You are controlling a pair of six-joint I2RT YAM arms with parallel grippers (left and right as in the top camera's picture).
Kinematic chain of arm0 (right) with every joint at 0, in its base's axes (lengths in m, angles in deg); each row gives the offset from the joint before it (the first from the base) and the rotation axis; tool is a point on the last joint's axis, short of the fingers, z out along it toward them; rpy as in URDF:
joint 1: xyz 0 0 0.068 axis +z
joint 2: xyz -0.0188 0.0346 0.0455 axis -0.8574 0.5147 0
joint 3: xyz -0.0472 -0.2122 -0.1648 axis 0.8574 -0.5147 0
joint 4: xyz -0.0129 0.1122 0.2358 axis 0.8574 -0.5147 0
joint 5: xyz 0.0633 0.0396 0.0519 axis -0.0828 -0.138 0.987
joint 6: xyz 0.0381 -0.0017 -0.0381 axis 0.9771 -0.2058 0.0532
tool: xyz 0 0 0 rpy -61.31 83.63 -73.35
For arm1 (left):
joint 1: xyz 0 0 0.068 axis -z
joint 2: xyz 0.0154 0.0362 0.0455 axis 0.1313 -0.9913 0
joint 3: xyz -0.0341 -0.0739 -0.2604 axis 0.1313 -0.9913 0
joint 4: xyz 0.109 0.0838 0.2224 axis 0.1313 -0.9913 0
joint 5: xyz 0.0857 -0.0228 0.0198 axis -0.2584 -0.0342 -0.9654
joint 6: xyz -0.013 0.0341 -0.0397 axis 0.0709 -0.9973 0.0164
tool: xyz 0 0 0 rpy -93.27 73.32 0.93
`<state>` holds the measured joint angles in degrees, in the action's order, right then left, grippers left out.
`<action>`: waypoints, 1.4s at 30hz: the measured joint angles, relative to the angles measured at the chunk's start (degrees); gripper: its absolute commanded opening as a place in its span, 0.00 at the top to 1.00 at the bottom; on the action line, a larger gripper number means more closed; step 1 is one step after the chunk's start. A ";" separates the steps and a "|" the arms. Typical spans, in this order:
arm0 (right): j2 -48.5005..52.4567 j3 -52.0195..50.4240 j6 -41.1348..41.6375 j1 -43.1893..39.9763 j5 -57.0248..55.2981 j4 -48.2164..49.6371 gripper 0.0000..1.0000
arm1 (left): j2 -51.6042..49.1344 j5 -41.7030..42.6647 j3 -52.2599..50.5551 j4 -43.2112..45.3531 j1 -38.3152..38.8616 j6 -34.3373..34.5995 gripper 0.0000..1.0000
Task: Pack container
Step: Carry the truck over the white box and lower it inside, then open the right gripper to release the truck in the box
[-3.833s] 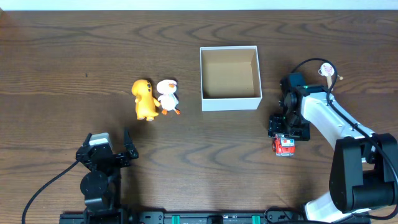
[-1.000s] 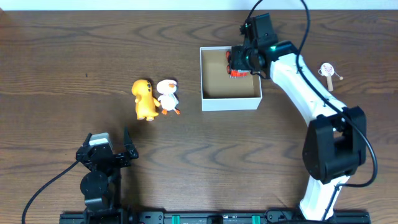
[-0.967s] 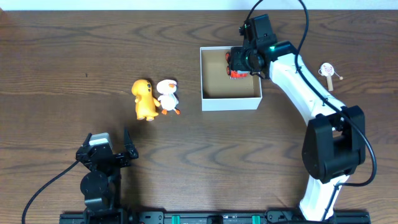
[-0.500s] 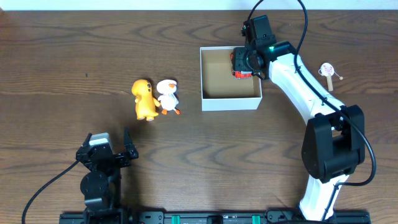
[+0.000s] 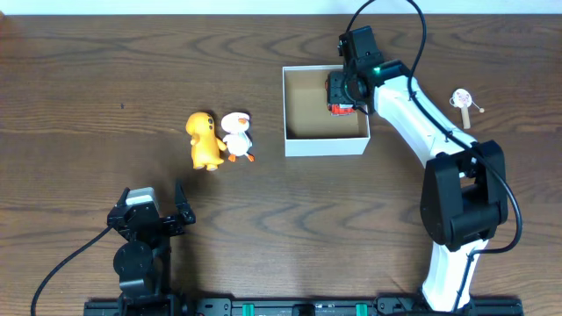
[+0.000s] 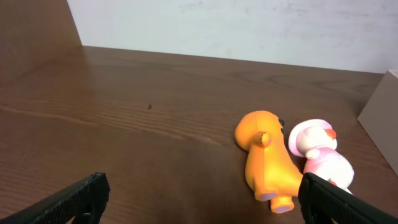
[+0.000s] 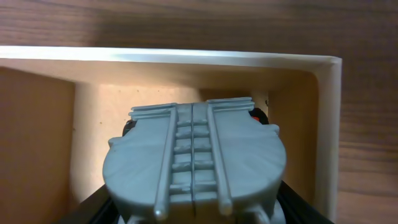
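Note:
The container, a square white box with a brown inside, stands right of the table's middle. My right gripper reaches into its far right corner, shut on a red toy truck. In the right wrist view the truck's grey ladder roof fills the space between my black fingers, close to the container's white walls. A yellow toy and a white duck lie side by side left of the box. My left gripper rests open near the front edge, short of the yellow toy and the duck.
A small white and pink round thing on a stick lies right of the container. In the left wrist view the container's side shows at the right edge. Bare dark wood lies between my left gripper and the toys.
The right gripper carried the red truck from the table right of the box up and into it. Over the last second it shifted slightly toward the front. The left arm stayed still.

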<state>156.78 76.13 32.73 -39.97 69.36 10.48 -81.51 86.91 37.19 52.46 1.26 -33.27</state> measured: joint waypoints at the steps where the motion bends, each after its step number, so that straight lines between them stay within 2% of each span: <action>1: 0.00 0.00 0.00 0.04 0.00 0.00 0.52 | 0.00 -0.02 0.00 0.02 0.00 0.00 0.02; 8: 0.00 0.00 0.11 0.04 0.00 0.66 0.43 | 0.00 -0.02 0.00 0.00 0.00 0.00 0.02; 14: 0.00 0.13 0.37 0.04 0.00 0.63 0.26 | 0.00 -0.02 0.00 0.00 0.00 0.00 0.02; 23: 0.00 1.25 0.24 0.04 0.00 1.01 0.23 | 0.00 -0.02 0.00 0.00 0.00 0.00 0.02; 32: 0.00 3.96 -1.99 0.04 -0.09 1.90 0.34 | 0.00 -0.02 0.00 0.00 0.00 0.00 0.02; 37: 0.00 6.99 -4.98 0.04 0.90 2.43 0.55 | 0.00 0.00 0.00 0.00 0.00 0.00 0.02; 42: 0.00 7.39 -6.51 0.11 5.11 2.16 0.69 | 0.00 0.00 0.00 0.00 0.00 0.00 0.02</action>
<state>156.78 83.52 26.22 -39.87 74.48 12.64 -81.51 86.91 37.19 52.46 1.26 -33.27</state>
